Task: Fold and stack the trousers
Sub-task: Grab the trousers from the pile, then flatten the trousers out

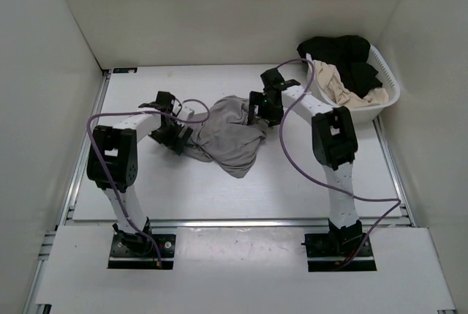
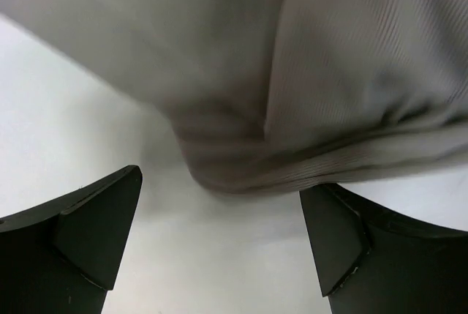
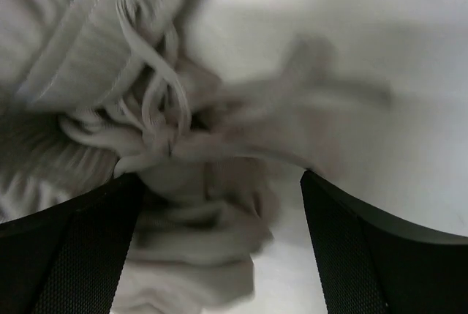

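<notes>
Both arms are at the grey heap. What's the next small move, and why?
Probably ease the left gripper forward and close on the fold of the trousers just ahead of its open jaws. The trousers lie bunched on the table, and the right gripper is open over the drawstring, so nothing is held.

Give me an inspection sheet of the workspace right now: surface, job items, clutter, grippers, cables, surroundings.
Surface: white table, metal rail along its near edge.
Job's things: trousers in a crumpled heap mid-table, unfolded; drawstring exposed.
Clutter: white basket at the far right, holding a black garment and a beige-cream garment.
Grippers: left gripper open at the heap's left edge; right gripper open over the drawstring end.
Cables: purple cables looped along both arms.
Surroundings: white walls on three sides.
</notes>
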You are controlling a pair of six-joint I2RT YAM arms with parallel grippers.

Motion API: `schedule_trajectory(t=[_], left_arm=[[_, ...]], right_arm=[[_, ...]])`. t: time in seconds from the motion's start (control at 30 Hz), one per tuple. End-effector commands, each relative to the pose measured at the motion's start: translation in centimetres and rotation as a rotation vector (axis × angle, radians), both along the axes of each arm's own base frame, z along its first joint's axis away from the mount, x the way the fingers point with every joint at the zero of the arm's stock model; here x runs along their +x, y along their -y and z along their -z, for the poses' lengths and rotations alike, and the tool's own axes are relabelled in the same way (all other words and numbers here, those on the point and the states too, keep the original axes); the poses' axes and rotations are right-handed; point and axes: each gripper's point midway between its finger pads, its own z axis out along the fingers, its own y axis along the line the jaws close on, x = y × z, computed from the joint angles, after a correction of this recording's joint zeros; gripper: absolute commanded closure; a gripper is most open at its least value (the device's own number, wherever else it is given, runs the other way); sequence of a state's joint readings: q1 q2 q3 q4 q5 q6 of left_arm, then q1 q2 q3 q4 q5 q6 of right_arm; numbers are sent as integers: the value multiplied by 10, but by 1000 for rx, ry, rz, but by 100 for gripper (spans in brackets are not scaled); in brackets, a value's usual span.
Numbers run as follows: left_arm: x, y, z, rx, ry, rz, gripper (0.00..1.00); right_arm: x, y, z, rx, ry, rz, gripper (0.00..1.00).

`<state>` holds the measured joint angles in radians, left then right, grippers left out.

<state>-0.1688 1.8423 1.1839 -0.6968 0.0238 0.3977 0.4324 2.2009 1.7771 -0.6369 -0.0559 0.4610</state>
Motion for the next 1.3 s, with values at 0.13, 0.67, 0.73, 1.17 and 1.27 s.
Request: schedule_trajectory(t=[0.13, 0.67, 0.73, 1.17, 1.27], left_arm=[[29, 56, 10, -86, 50, 130, 0], [26, -74, -148, 48, 347, -166, 86], [22, -110, -196, 116, 432, -225, 86], [78, -194, -299, 284, 600, -389, 86], [96, -194, -266, 304, 491, -409, 86]], right_arm=[[18, -41, 7, 147, -69, -68, 30], [-83, 90, -170, -65, 164, 127, 100], [-103, 88, -217, 23, 219, 85, 100], [-146, 83, -325, 268, 425, 94, 100], [-149, 74, -316, 305, 360, 66, 100]])
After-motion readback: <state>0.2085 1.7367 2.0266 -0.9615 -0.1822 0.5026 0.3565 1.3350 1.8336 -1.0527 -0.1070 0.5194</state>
